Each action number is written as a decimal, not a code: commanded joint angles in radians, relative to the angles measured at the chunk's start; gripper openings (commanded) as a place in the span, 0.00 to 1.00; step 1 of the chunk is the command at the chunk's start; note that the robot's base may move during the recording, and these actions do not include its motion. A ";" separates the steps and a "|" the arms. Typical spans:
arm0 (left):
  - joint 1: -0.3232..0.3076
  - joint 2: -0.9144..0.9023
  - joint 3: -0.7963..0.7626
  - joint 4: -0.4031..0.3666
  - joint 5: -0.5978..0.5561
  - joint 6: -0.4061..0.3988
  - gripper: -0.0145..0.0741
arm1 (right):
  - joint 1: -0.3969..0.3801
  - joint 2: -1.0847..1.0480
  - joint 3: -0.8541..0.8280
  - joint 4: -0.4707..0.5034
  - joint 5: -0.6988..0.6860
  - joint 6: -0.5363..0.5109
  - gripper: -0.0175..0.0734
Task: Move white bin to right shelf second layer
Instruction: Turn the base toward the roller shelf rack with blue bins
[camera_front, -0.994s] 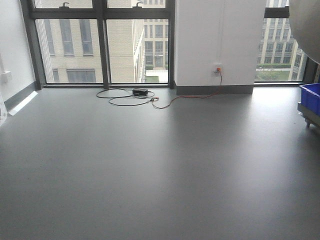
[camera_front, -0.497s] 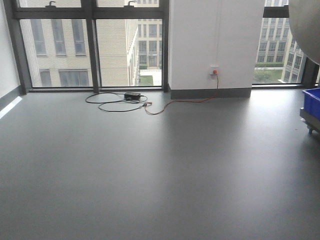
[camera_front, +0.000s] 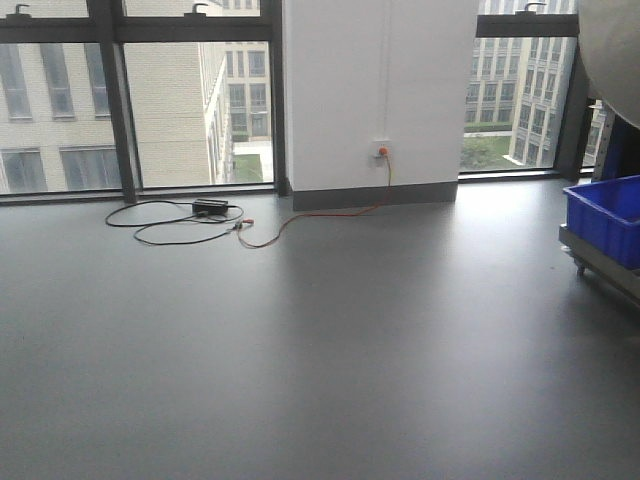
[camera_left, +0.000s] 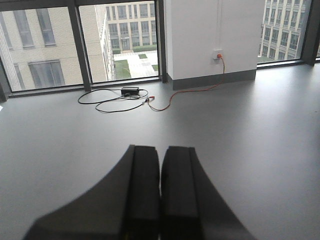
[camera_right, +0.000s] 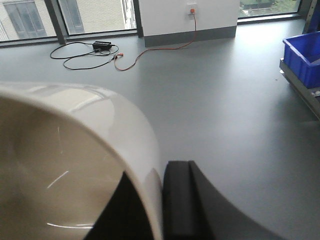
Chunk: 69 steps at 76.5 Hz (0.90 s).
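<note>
Since a second ago the whole front view has swung right: floor cable (camera_front: 175, 222) and white pillar (camera_front: 380, 90) have slid left, and the blue crate (camera_front: 605, 215) sits further into frame at the right edge.

Left to right now. Left jaws: closed, pads together with only a thin slit between, holding nothing, hanging over bare grey floor (camera_left: 260, 150). Cable loops lie by the window, with a red lead running to the wall socket (camera_front: 381, 152) on the pillar.

Right jaws: clamped on the wall of the white bin (camera_right: 75, 150), outer finger (camera_right: 177, 200) flat against the glossy outside, the inner one lost in shadow. The bin is off the floor, carried on my right side. In the front view its rounded body (camera_front: 612, 50) fills the top right corner, above the crate.

Step, as I judge it: carry phase, base turning toward the goal. The right shelf second layer is in no view. The next move calls for more turn until the rack shows, then squaring up, lifting to the level and setting the bin in.

Orientation: mouth faces the wrist camera and my left. The mouth-to-base axis looks tipped off upright, leaning forward. Exact tilt: cannot tell.
</note>
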 joint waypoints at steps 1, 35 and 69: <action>-0.006 -0.014 0.037 0.000 -0.087 -0.005 0.26 | -0.006 0.006 -0.032 -0.008 -0.104 -0.002 0.25; -0.006 -0.014 0.037 0.000 -0.087 -0.005 0.26 | -0.006 0.006 -0.032 -0.008 -0.104 -0.002 0.25; -0.006 -0.014 0.037 0.000 -0.087 -0.005 0.26 | -0.006 0.006 -0.032 -0.008 -0.104 -0.002 0.25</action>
